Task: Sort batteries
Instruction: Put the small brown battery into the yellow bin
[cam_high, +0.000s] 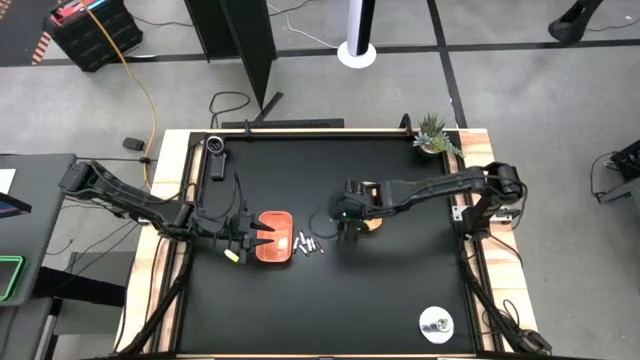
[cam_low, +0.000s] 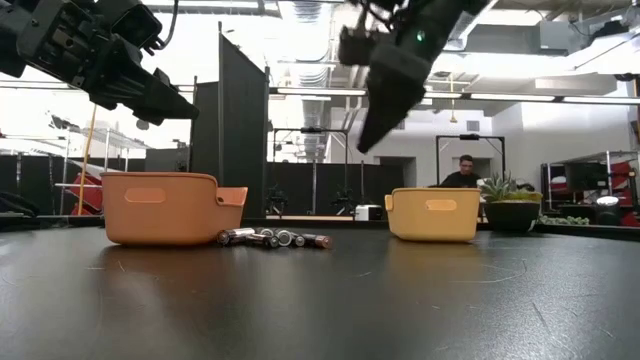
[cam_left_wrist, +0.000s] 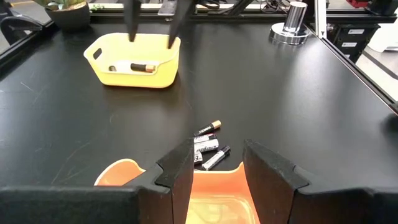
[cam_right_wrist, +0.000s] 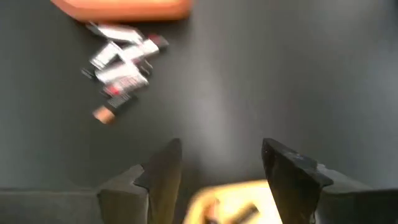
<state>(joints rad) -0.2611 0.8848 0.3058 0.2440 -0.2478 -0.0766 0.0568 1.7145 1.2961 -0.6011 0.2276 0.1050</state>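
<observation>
Batteries (cam_high: 307, 243) lie in a loose heap on the black table, just beside the orange tray (cam_high: 274, 236) on the side facing the yellow tray (cam_left_wrist: 134, 60), roughly mid-table. At least one more battery already rests inside the yellow tray. They look like small hard metal cylinders, smooth and glossy, some silvery, some dark with a copper-coloured end. I would judge them light, stiff and apt to roll or slip, so the safest hold is across the middle of the barrel, taking one off the edge of the heap rather than from where they lie touching.

Both trays seem moulded plastic with rounded corners, thin walls and slot handles; the tabletop is matte and faintly scuffed.

Over the yellow tray hangs the right gripper (cam_right_wrist: 217, 174), its jaws spread and nothing between them. Above the orange tray, toward the table's left edge, the left gripper (cam_left_wrist: 217, 171) waits with jaws apart and empty too. A small potted plant (cam_high: 436, 134) stands at the far right corner and a round silver disc (cam_high: 436, 324) near the front right corner.
</observation>
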